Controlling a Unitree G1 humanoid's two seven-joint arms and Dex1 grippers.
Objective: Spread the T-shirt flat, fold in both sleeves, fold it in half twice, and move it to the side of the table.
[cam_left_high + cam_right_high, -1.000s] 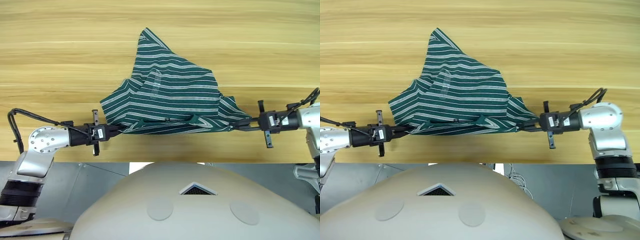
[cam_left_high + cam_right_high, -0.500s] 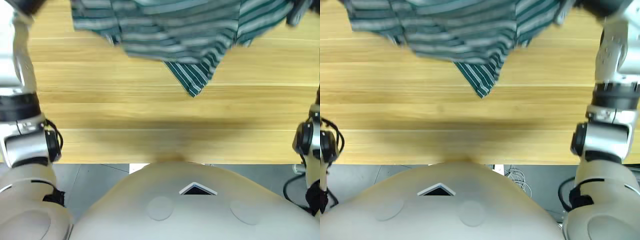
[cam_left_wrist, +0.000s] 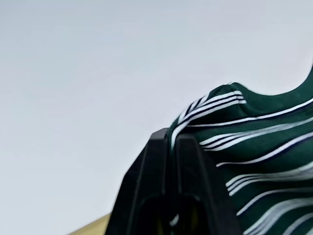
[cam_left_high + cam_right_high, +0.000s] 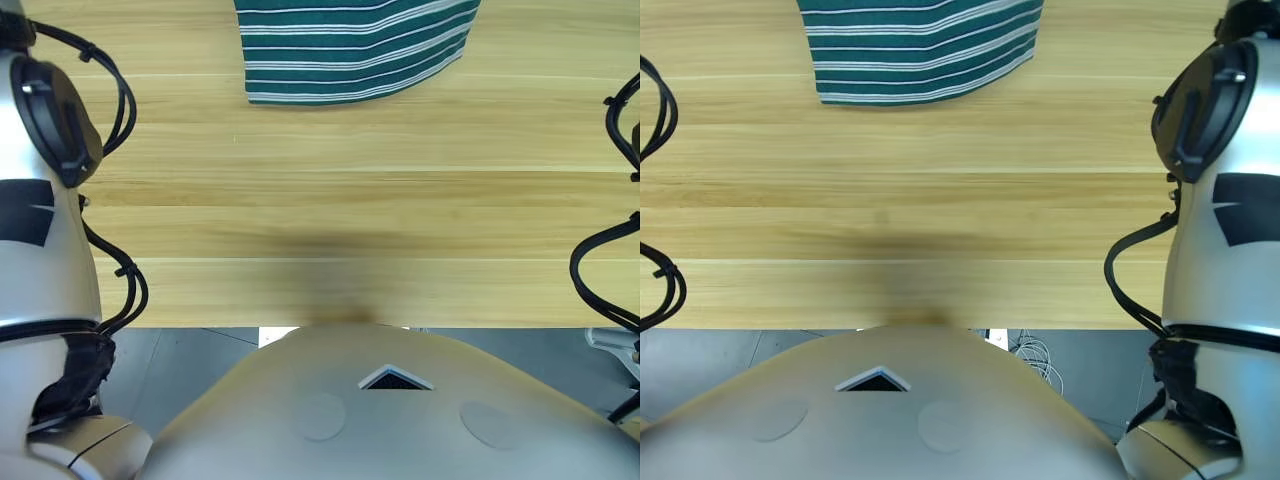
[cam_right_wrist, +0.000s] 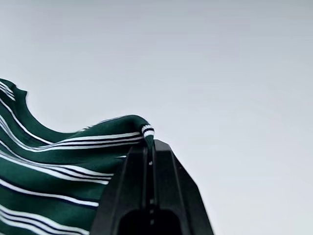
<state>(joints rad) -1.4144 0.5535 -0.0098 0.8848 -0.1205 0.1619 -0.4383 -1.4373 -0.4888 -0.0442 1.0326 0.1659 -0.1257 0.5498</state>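
Bench (image 4: 330, 210) with a striped T-shirt (image 4: 350, 50) hanging over its far part.
The cloth looks light and limp, likely to drape and slide; the left gripper (image 3: 172, 141) and right gripper (image 5: 149, 147) are each closed on a banded edge, sound holds for spreading.

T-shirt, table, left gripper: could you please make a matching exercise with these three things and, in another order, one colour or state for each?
Things:
1. T-shirt
2. table
3. left gripper

Colours or states:
A. black, shut on a cloth edge
B. dark green with white stripes
C. light wood with grain lines

Pairs: 1-B; 2-C; 3-A
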